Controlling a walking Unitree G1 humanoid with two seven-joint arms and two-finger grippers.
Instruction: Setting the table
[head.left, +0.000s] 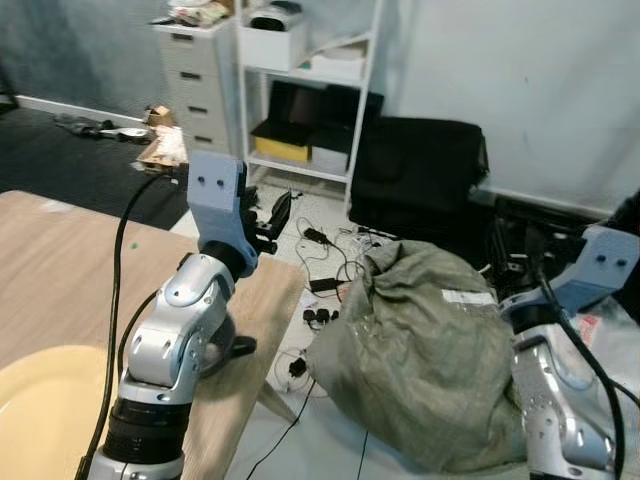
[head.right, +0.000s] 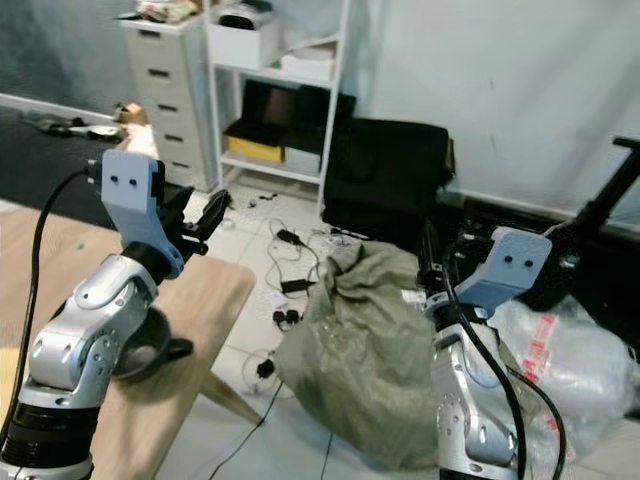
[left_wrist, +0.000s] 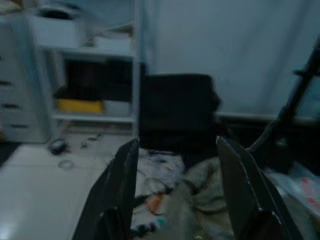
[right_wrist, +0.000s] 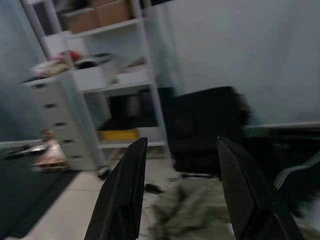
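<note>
**Both claws empty, plate at the surface's near edge**

Left eye view: a yellow plate (head.left: 40, 400) is seen on the wooden surface (head.left: 60, 270), likely already set. The left arm is raised over the surface, elbow bent.

Right eye view: the left claw (head.right: 205, 222) is pointed past the corner toward a grey sack (head.right: 365, 345) on the floor. The right arm is held up beside the sack.

Left wrist view: its fingers (left_wrist: 120, 190) are spread, nothing gripped.

Right wrist view: the right claw (right_wrist: 180, 195) is likewise spread and empty, aimed at a shelf (right_wrist: 105, 75).
</note>
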